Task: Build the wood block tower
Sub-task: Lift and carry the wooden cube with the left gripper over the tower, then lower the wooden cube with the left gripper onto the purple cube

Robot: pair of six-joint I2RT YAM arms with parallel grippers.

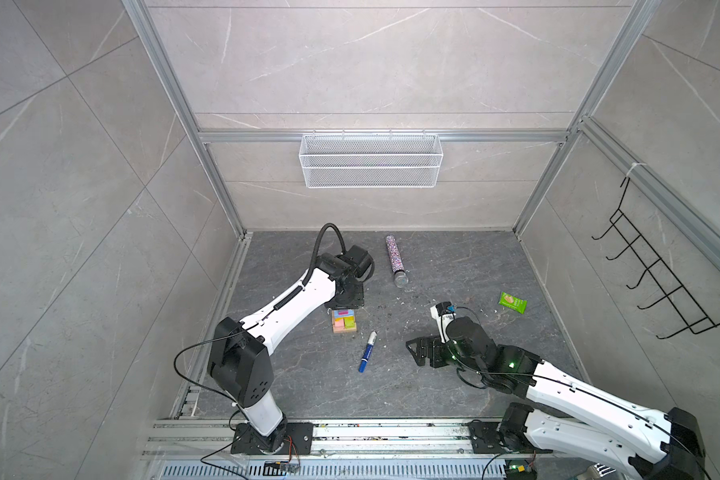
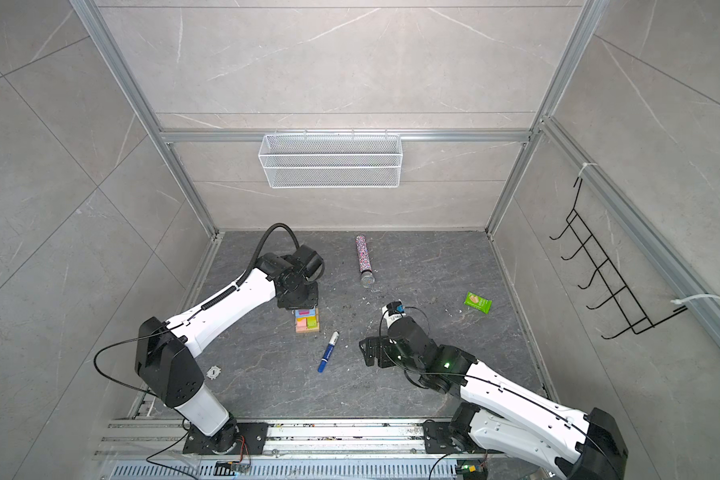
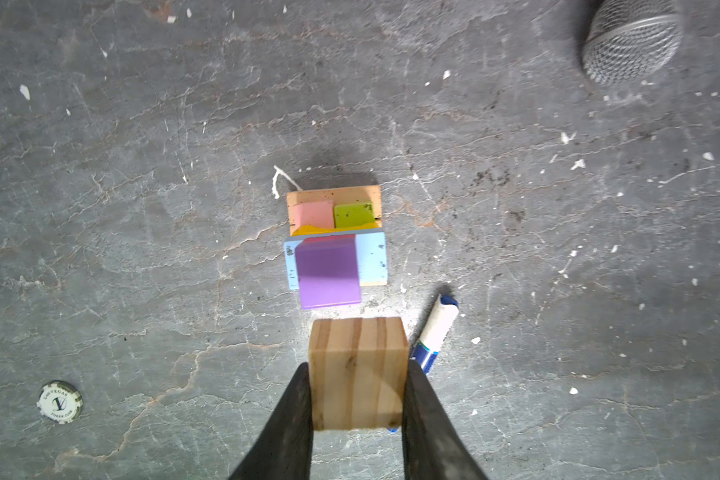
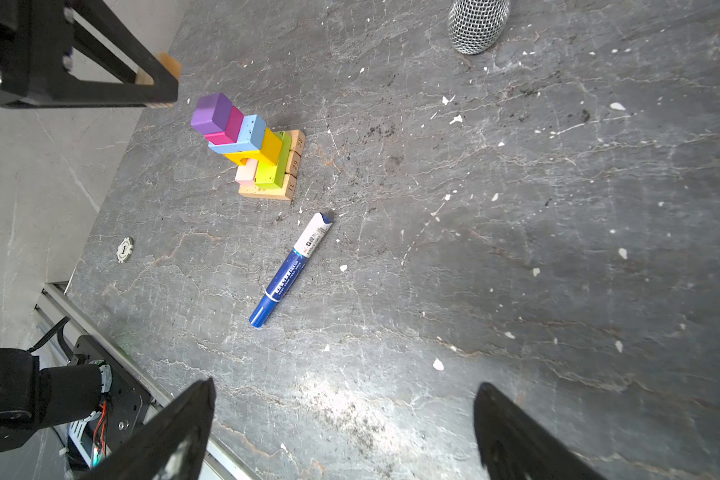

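Note:
The tower (image 1: 344, 326) (image 2: 307, 323) stands left of the table's middle. It has tan bars (image 4: 285, 192) at the base, then pink and lime-green blocks, a yellow arch (image 4: 267, 151), a light-blue block and a magenta one. A purple block (image 3: 329, 274) is on top. My left gripper (image 3: 358, 365) is shut on a tan wood cube (image 3: 357, 374). It hangs above the tower and a little to one side of the purple block, not touching it. In the right wrist view only a corner of the cube (image 4: 169, 66) shows behind the left fingers (image 4: 150, 83). My right gripper (image 1: 416, 351) (image 4: 344, 390) is open and empty, right of the tower.
A blue-and-white marker pen (image 1: 367, 351) (image 4: 292, 270) lies between the tower and my right gripper. A glittery tube (image 1: 395, 259) lies at the back and a green packet (image 1: 513, 302) at the right. A poker chip (image 3: 59, 402) sits at the left. A wire basket (image 1: 371, 160) hangs on the back wall.

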